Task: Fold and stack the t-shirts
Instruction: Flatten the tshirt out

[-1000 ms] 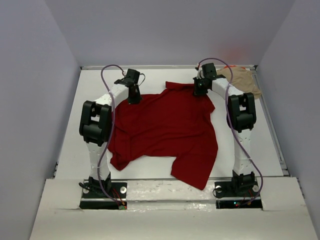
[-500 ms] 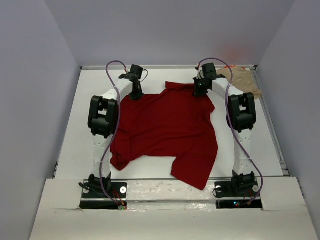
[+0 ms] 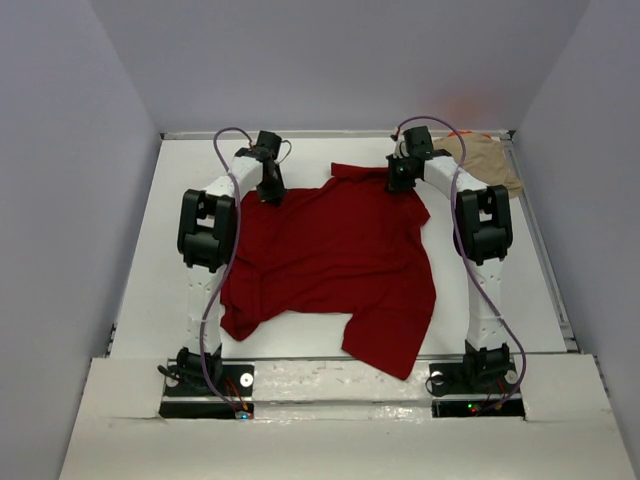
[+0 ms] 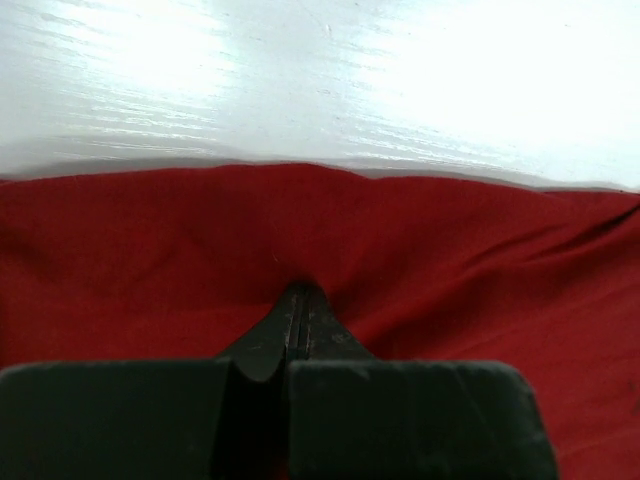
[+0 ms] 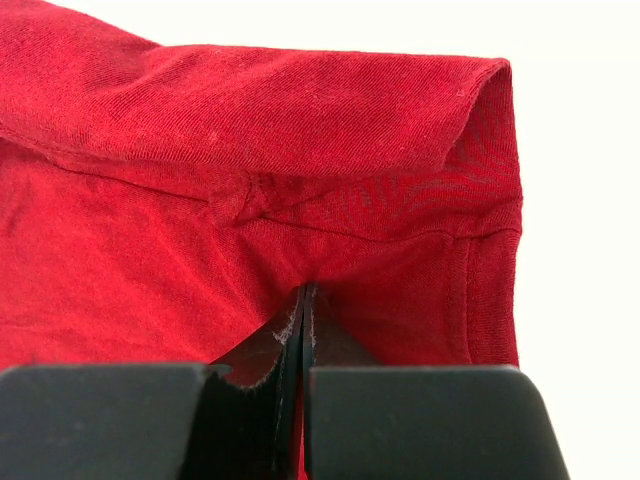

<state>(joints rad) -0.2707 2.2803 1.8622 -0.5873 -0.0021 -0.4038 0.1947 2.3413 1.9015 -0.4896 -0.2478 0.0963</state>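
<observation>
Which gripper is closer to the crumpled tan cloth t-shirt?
Right. The right gripper pinches the dark red t-shirt near the tan t-shirt; the left gripper grips its far left edge.

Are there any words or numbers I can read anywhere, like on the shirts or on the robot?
None: no word, number, brand or sign can be read in any view.
The red shirt is plain.
The tan shirt shows no print.
The left arm and the right arm show no label that can be made out.
</observation>
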